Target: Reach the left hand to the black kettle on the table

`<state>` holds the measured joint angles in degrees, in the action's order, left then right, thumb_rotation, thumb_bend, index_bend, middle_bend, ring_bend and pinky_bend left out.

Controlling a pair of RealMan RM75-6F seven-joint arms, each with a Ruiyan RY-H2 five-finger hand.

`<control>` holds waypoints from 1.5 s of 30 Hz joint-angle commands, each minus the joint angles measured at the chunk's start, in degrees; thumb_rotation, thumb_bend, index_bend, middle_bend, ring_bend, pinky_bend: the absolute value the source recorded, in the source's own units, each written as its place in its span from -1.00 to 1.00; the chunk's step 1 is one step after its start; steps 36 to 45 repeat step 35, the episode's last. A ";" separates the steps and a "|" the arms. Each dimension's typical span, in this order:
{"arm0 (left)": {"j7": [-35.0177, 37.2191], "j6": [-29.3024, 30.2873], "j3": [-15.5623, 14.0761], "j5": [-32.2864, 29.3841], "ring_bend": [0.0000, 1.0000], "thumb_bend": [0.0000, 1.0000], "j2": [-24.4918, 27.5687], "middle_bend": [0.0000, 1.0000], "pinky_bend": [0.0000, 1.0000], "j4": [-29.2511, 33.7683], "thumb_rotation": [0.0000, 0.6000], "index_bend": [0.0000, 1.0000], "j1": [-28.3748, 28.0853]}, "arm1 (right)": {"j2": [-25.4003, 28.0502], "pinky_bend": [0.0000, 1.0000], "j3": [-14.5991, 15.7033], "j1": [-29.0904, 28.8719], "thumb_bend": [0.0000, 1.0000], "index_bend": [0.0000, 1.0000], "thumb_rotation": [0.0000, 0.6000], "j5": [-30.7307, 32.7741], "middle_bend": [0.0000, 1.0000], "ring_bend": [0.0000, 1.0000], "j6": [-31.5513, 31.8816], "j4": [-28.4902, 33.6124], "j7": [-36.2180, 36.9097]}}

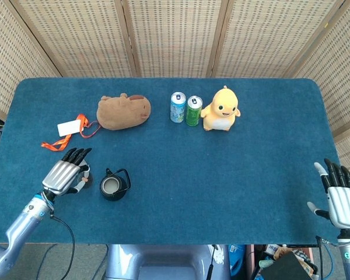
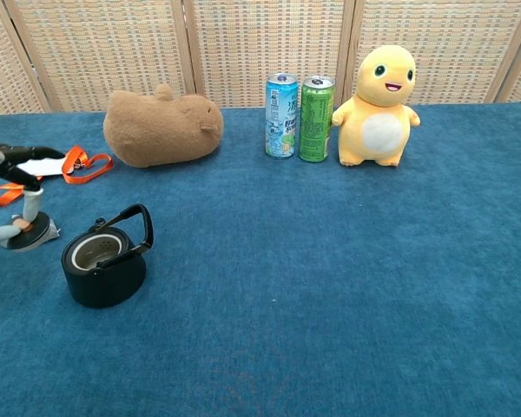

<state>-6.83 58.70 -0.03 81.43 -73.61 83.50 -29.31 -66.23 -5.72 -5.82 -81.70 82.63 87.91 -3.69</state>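
The black kettle stands uncovered near the table's front left, its handle tipped to the right; the chest view shows it as kettle with an open mouth. My left hand is to the left of the kettle and apart from it. It pinches the kettle's dark lid by its knob, low over the cloth. In the chest view only the fingers show at the left edge. My right hand hovers off the table's front right corner with fingers spread and nothing in it.
A brown plush animal lies at the back left, with an orange lanyard and white card beside it. A blue can, a green can and a yellow plush duck stand at the back middle.
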 commanded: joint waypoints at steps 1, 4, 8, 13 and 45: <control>3.27 -0.46 -1.54 0.59 -1.00 -0.18 -4.62 -1.00 -1.00 -6.83 1.00 0.19 1.18 | -0.08 -1.00 -0.01 -0.03 -1.00 -1.00 1.00 0.13 -1.00 -1.00 -0.09 0.00 -0.08; 3.24 -0.83 -1.70 0.67 -1.00 -0.18 -6.40 -1.00 -1.00 -9.31 1.00 0.19 1.22 | -0.11 -1.00 -0.02 -0.07 -1.00 -1.00 1.00 0.20 -1.00 -1.00 -0.20 -0.14 0.00; 2.42 -1.57 -1.48 -0.29 -1.00 -0.18 -6.93 -1.00 -1.00 -9.29 1.00 -0.04 1.27 | -0.17 -1.00 -0.03 -0.15 -1.00 -1.00 1.00 0.29 -1.00 -1.00 -0.38 -0.28 0.04; 2.79 -1.86 -1.35 -0.59 -1.00 -0.41 -5.37 -1.00 -1.00 -7.06 1.00 -0.94 1.32 | -0.17 -1.00 -0.02 -0.13 -1.00 -1.00 1.00 0.25 -1.00 -1.00 -0.30 -0.25 0.12; 3.32 23.56 -0.02 0.47 -1.00 -0.74 5.66 -1.00 -1.00 6.13 1.00 -1.00 16.24 | 0.39 -1.00 0.33 0.14 -1.00 -1.00 1.00 -0.87 -1.00 -1.00 0.51 0.56 0.77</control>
